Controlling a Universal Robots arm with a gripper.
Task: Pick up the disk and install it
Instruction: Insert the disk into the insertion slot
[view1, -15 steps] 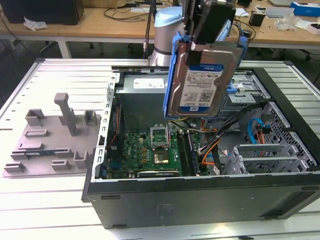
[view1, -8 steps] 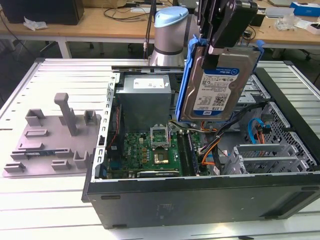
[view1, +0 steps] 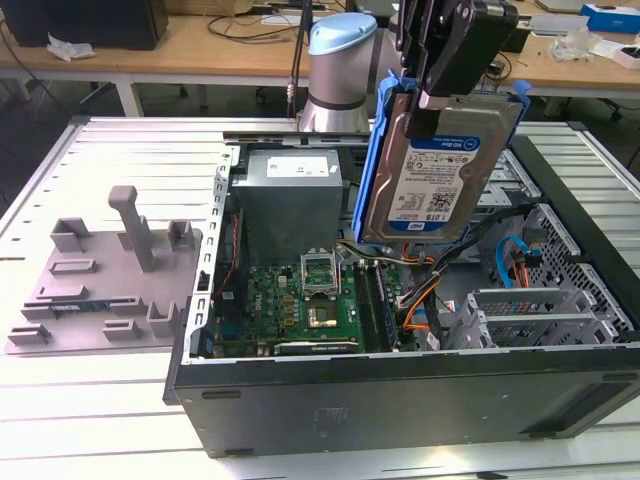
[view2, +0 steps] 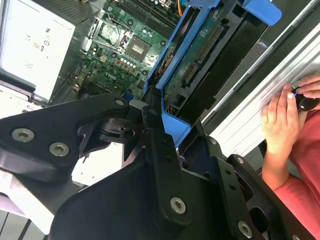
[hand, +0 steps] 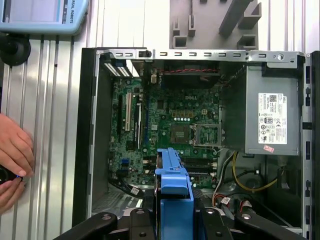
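Ribbed silver metal desk (view1: 90, 420) spreads across the exterior view, with wooden desks (view1: 200, 40) behind it. An open black computer case (view1: 420, 395) lies on its side on the ribbed desk, its inside facing up. Just beside the case, on the exterior view's left, sits a grey plastic fixture (view1: 100, 285) with upright posts. Inside the case, a grey power supply (view1: 290, 195) stands at the far end, with a green motherboard (view1: 300, 305) in front of it. The robot arm's pale blue and silver base (view1: 340, 70) rises behind the case. The disk (view1: 440, 170), silver with a white-and-blue label and a bright blue carrier frame, hangs nearly upright in the air above the open case. Black fingers (view1: 424, 110) are clamped on the disk's upper part, one of them across the label face. In both wrist views a person's hand (view2: 280, 120) (hand: 15, 150) is over the desk beside the case
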